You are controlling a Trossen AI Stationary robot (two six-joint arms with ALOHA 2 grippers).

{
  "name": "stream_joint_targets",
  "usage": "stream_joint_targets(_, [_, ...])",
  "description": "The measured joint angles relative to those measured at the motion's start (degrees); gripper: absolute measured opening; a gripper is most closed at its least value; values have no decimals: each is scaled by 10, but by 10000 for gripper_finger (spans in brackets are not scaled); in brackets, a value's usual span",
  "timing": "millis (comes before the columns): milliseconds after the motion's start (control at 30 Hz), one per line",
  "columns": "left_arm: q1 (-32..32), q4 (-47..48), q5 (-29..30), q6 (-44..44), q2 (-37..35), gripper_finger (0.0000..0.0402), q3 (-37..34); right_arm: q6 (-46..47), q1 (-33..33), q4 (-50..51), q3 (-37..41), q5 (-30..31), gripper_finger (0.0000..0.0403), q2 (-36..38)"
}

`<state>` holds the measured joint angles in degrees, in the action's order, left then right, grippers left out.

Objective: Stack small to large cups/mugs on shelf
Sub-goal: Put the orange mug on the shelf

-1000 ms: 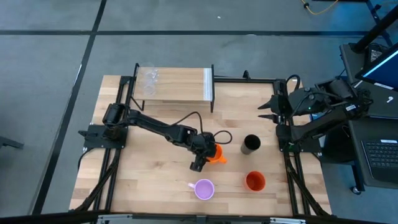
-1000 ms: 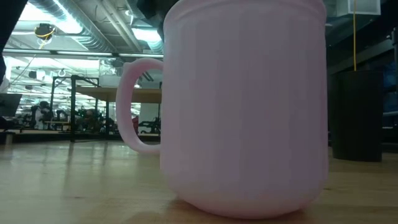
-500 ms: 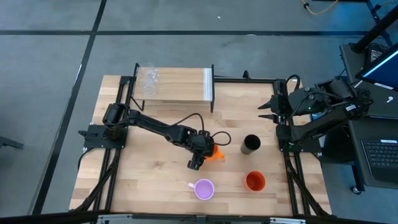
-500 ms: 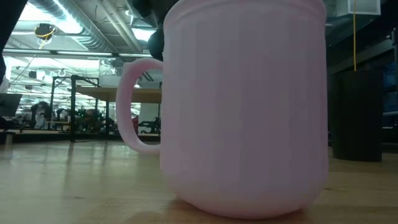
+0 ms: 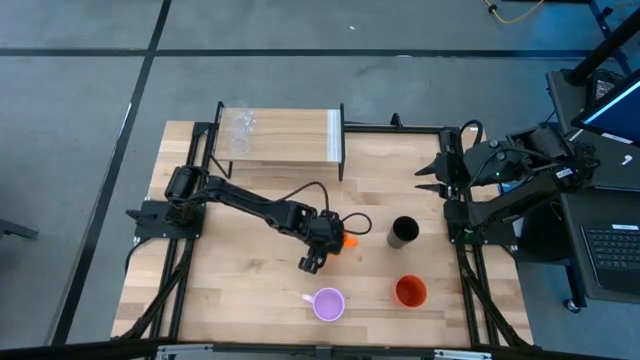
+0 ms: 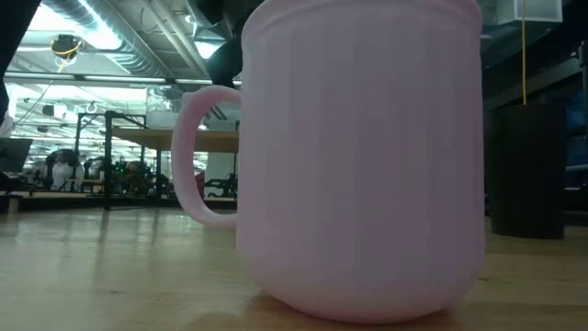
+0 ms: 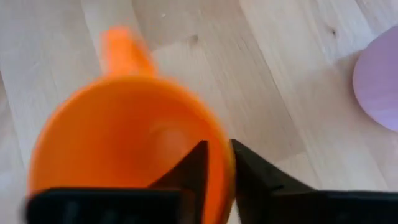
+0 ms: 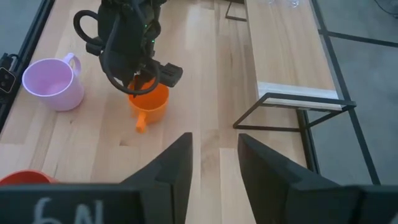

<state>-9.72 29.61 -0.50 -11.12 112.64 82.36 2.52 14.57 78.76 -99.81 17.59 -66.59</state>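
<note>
The orange mug [image 8: 149, 102] stands upright on the table's middle, its handle [image 7: 121, 46] pointing away from my left gripper [image 7: 217, 171], which is shut on its rim. In the high view the gripper [image 5: 335, 243] covers most of the mug [image 5: 348, 240]. The lilac mug [image 5: 328, 303] stands near the front edge and fills the low view [image 6: 358, 156]. The black tumbler [image 5: 403, 231] and the red-orange cup [image 5: 410, 291] stand to the right. Clear glasses [image 5: 240, 125] sit on the shelf's [image 5: 290, 135] left end. My right gripper [image 8: 214, 162] waits open, high at the right edge. My left gripper has the orange mug's rim [image 7: 222, 177], on the side roughly opposite the handle, between its two fingers: one finger [image 7: 194, 168] inside the cup and one [image 7: 252, 171] outside. The fingers slant down from the table's near left. The mug's base rests on the table.
The shelf [image 8: 292, 56] stands on thin black legs at the far edge, its right part bare. A black cable [image 5: 355, 222] loops in the air beside the left gripper. Bare wood lies between the orange mug and the shelf.
My left gripper has shut on the orange mug's rim and has tipped and rolled a little at the wrist without shifting place. In the high view it now covers more of the mug. The mug stays on the table.
</note>
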Motion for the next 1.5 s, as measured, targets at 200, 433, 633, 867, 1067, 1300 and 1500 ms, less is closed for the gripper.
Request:
stream_joint_targets(200, [-3, 81, 17, 18, 0, 7, 67, -1, 0, 0, 0, 0, 129, 0])
stream_joint_targets(433, [2, 422, 127, -14, -10, 4, 286, 0, 0, 1, 0, 0, 129, 0])
stream_joint_targets(633, [60, 611, 166, -33, -40, 2, 472, -2, 0, 1, 0, 0, 129, 0])
stream_joint_targets(867, [213, 602, 127, -78, -110, 2, 509, 19, 0, 0, 0, 7, 129, -1])
stream_joint_targets(1067, [344, 606, 48, -92, -127, 2, 499, 28, 0, -36, 0, 65, 129, -6])
stream_joint_targets(1300, [434, 604, -34, -184, -93, 2, 500, 37, -4, -57, 0, 218, 129, -27])
stream_joint_targets(1500, [490, 602, -81, -212, -56, 2, 499, 62, -40, -57, 0, 240, 129, -68])
